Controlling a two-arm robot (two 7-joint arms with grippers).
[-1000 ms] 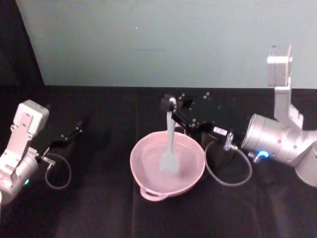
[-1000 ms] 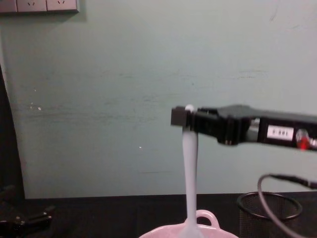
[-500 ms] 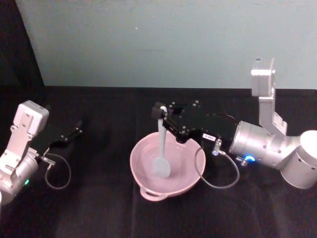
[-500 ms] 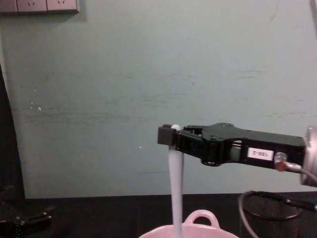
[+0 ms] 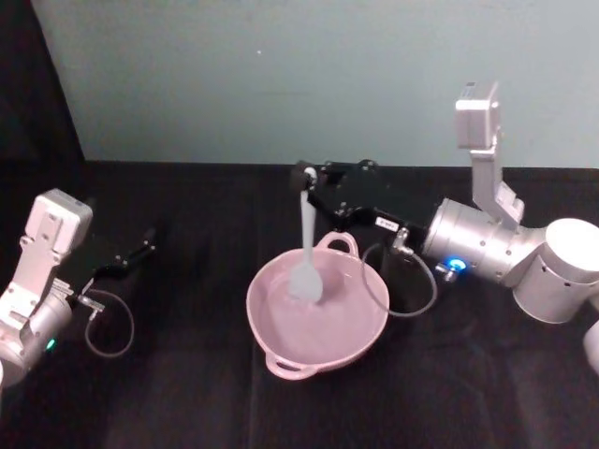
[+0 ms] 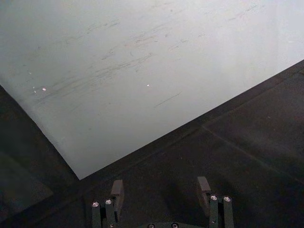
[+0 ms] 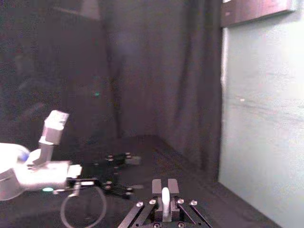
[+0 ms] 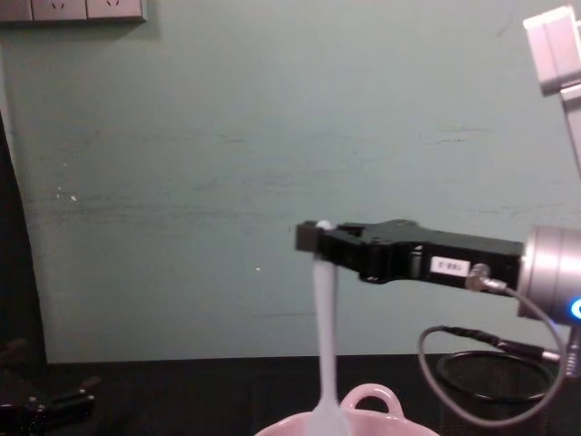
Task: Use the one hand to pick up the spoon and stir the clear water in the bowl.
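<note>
Presently the long white plastic spoon, slim in the handle and flaring to a flat broad blade, stands nearly upright in the pale pink glossy bowl, blade dipped near its far loop handle. The black blocky right gripper, reaching in from the bowl's right, pinches the handle's top above the far rim. The left gripper lies well to the bowl's left, fingers spread.
</note>
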